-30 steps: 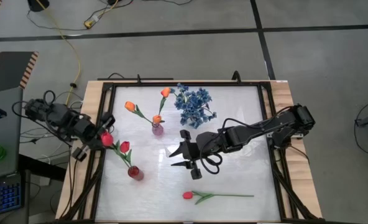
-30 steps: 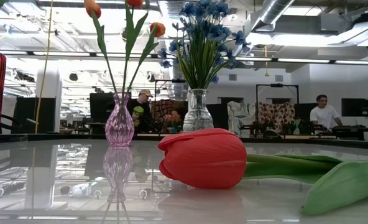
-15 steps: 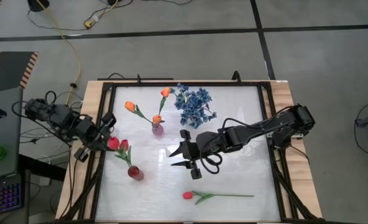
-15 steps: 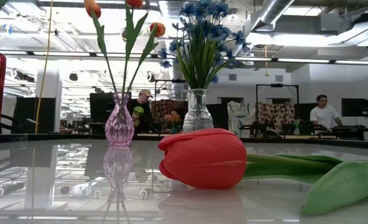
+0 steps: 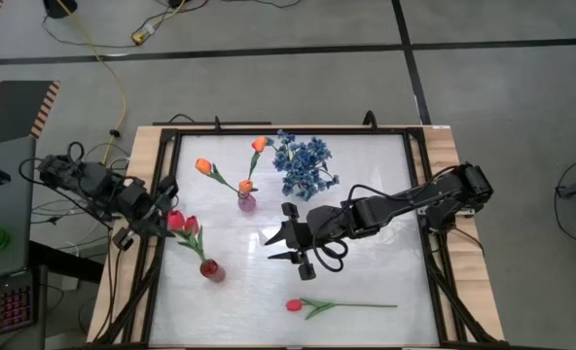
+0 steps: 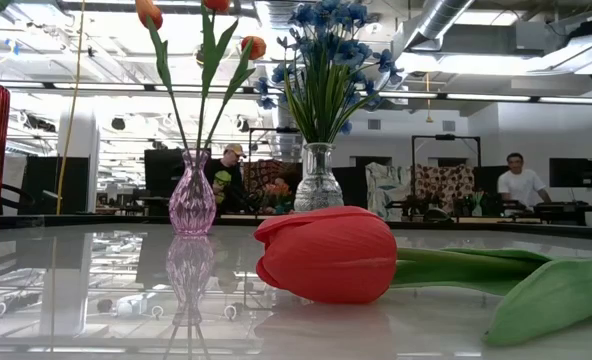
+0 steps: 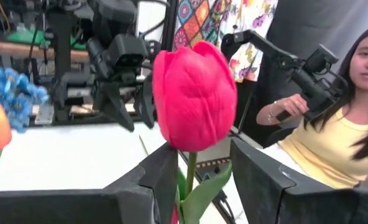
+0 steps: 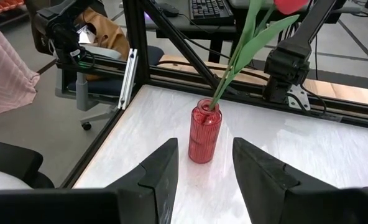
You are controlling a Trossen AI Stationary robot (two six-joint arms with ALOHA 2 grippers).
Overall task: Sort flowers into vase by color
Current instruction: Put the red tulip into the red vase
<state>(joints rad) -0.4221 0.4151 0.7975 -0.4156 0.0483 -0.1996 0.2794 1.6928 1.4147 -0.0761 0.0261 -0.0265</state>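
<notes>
Left end effector [image 5: 157, 220], at the frame's left edge of the worktop [image 5: 366, 282], now spreads its fingers off the red tulip [image 5: 175, 221] standing in the red vase [image 5: 211, 270], so that flower is placed; another red tulip [image 5: 294, 305] lies lower center.
</notes>
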